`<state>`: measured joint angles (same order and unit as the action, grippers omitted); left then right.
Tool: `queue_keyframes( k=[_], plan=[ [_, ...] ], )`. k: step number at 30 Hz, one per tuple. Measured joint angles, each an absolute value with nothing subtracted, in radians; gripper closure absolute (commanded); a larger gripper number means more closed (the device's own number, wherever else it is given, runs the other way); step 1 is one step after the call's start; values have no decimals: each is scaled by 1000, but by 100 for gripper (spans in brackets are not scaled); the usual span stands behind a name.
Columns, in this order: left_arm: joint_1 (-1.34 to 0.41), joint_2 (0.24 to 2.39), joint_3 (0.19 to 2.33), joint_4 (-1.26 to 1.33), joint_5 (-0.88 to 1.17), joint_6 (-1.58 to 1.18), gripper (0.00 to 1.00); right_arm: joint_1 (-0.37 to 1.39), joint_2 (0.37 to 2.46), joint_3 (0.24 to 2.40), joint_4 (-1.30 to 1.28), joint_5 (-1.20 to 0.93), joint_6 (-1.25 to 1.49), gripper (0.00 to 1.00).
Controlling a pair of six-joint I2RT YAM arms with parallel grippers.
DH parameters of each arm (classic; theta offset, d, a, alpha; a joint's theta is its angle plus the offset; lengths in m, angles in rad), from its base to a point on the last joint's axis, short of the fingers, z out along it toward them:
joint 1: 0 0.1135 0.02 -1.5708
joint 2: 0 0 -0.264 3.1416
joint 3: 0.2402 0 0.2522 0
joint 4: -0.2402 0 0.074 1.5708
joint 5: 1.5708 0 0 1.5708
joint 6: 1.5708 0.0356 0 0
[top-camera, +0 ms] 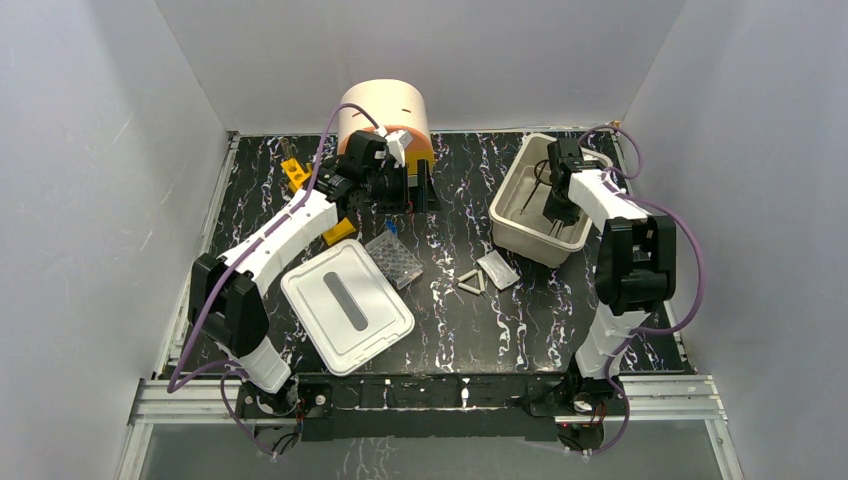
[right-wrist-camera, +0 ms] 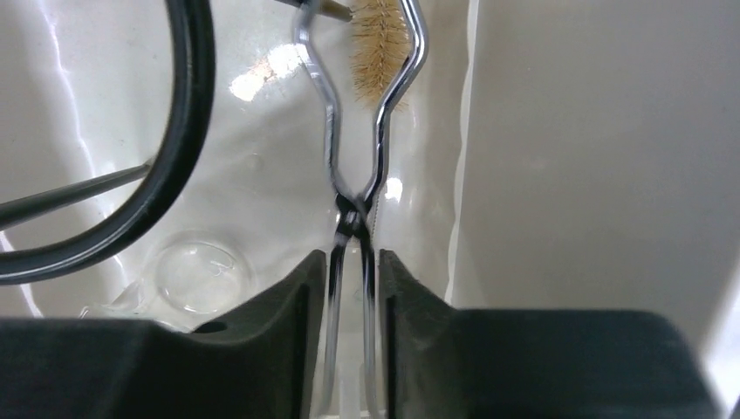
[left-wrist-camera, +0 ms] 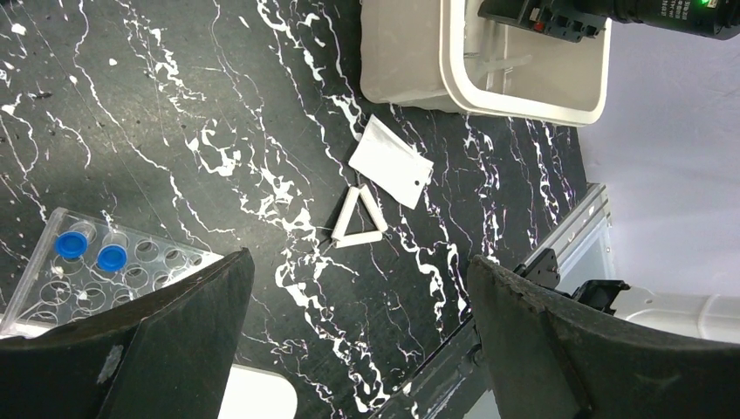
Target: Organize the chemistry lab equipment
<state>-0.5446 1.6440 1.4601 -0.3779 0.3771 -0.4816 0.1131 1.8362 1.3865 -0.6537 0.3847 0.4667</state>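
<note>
My right gripper (top-camera: 556,207) reaches down into the white bin (top-camera: 507,192). In the right wrist view it (right-wrist-camera: 353,262) is shut on the handles of metal tongs (right-wrist-camera: 332,131), whose tips lie around a small bristle brush (right-wrist-camera: 380,44). A black ring on a metal rod and a clear round dish (right-wrist-camera: 196,275) lie in the bin beside them. My left gripper (top-camera: 402,186) is open and empty, raised in front of the big peach-coloured cylinder. A white triangle (top-camera: 472,282) (left-wrist-camera: 358,220), a flat white packet (top-camera: 497,270) (left-wrist-camera: 393,164) and a clear well plate (top-camera: 394,258) (left-wrist-camera: 96,271) lie on the table.
The white lid with a grey slot (top-camera: 345,303) lies at the front left. A yellow rack (top-camera: 296,172) stands at the back left, with a yellow piece (top-camera: 340,230) under my left arm. White walls surround the table.
</note>
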Motion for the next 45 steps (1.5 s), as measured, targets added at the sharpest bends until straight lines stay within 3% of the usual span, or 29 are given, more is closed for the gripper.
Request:
queue_keyframes(
  k=[13,22,35,45],
  plan=[
    [-544,1644,1499,-403,342,-464,7,113,1732,1499,-693,336,447,44],
    [-521,1644,1522,-435,240,-460,7,152,1538,1554,-707,165,356,42],
    [-380,1544,1509,-484,-31,-566,13,726,1473,1396,-701,208,297,43],
    [-357,1393,1387,-511,-180,-641,21,831,1554,1144,-654,167,199,53]
  ],
)
